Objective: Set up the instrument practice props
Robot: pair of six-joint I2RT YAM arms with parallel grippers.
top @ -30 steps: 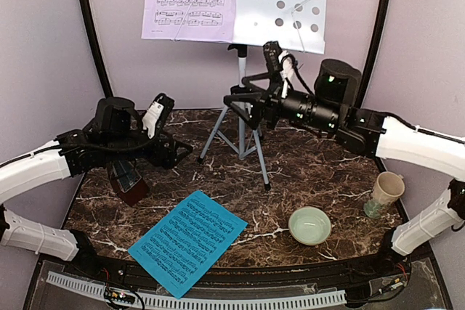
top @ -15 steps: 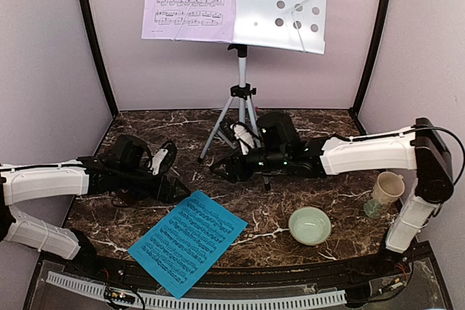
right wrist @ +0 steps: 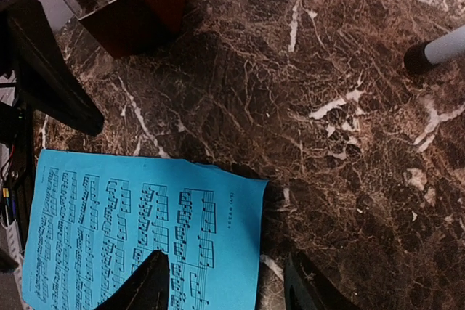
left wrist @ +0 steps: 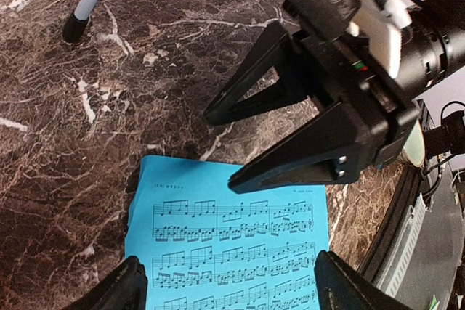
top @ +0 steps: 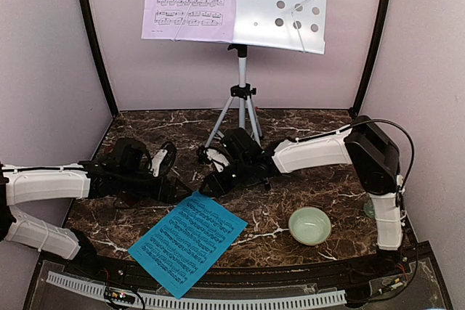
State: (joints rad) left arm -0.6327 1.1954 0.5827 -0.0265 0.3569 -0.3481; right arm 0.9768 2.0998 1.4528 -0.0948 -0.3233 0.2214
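At the near edge of the dark marble table (top: 327, 179), the thin cyan sheet-music page (top: 187, 241) is lying flat: light, floppy, likely hard to pinch. The left tool (left wrist: 232, 284) and right tool (right wrist: 225, 281), jaws apart, are hovering over its far corner, probably the best hold.

The whole dark marble bench (top: 327, 190) is seen from high above its near edge. Both wrist views are pointed down at it from close, from opposite sides; the cyan sheet-music page (left wrist: 232, 252) is shared by all.
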